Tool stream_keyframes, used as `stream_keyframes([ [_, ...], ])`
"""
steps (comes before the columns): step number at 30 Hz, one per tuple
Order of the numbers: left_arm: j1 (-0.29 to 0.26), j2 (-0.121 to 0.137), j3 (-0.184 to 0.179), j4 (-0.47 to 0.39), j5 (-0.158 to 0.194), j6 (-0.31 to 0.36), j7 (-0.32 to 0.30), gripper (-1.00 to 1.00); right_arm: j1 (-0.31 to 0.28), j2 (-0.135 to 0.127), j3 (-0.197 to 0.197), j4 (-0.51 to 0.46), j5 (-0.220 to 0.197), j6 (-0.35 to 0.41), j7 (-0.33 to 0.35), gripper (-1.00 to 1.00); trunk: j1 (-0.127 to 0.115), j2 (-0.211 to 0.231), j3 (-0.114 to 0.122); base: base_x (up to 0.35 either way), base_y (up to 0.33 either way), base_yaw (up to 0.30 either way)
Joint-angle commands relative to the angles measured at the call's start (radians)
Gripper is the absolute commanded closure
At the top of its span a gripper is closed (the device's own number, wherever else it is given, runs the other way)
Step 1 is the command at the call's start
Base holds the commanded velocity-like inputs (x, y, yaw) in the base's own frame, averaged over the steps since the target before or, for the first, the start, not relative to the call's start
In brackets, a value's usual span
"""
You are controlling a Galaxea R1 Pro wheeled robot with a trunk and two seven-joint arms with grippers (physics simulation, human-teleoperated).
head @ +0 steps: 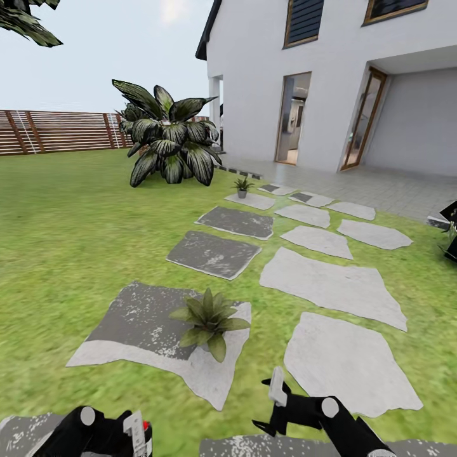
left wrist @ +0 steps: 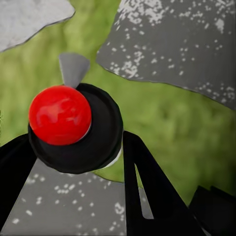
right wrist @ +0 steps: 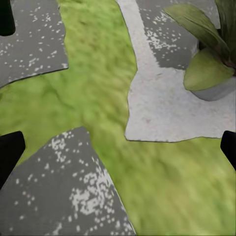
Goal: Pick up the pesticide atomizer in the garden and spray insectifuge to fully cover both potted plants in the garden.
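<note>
The pesticide atomizer (left wrist: 73, 128), a round black body with a red ball top and a grey nozzle, sits between the fingers of my left gripper (left wrist: 76, 140), which is shut on it. In the head view its red tip (head: 145, 426) shows at the bottom left, in that same left gripper (head: 132, 433). One potted plant (head: 208, 319) stands on a grey and pale stepping stone (head: 133, 317) just ahead. The other potted plant (head: 242, 186) stands far off by the shrub. My right gripper (head: 270, 406) is open and empty, low over the grass, with the near potted plant (right wrist: 209, 64) ahead of it.
A big dark shrub with white-striped leaves (head: 168, 145) stands at the back of the lawn. Flat stepping stones (head: 330, 285) lead to the white house (head: 330, 76) and its paved terrace. A brown slatted fence (head: 57, 131) closes the far left. A black object (head: 450, 235) pokes in at the right edge.
</note>
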Motion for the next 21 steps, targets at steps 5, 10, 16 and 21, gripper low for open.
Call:
stream_keyframes([
  [5, -0.008, -0.02, -0.003, -0.008, -0.021, 0.005, -0.006, 1.0, -0.004, 0.011, 0.002, -0.051, 0.007, 0.022, 0.091, -1.0, 0.0, 0.0, -0.001, 0.0, 0.0, 0.0],
  [10, -0.031, -0.026, -0.102, -0.007, -0.025, 0.035, -0.006, 1.0, -0.006, 0.028, 0.082, -0.061, 0.027, 0.027, 0.117, -1.0, 0.0, 0.0, -0.001, 0.0, 0.0, 0.0],
  [16, -0.053, -0.047, -0.137, -0.008, -0.02, 0.079, -0.01, 1.0, -0.009, 0.049, 0.118, -0.063, 0.039, 0.028, 0.12, 1.0, 0.0, 0.0, -0.001, 0.0, 0.0, 0.0],
  [21, -0.056, -0.059, -0.155, -0.008, -0.021, 0.083, -0.068, 1.0, -0.01, 0.062, 0.121, -0.063, 0.04, 0.029, 0.121, 1.0, 0.0, 0.0, -0.001, 0.0, 0.0, 0.0],
])
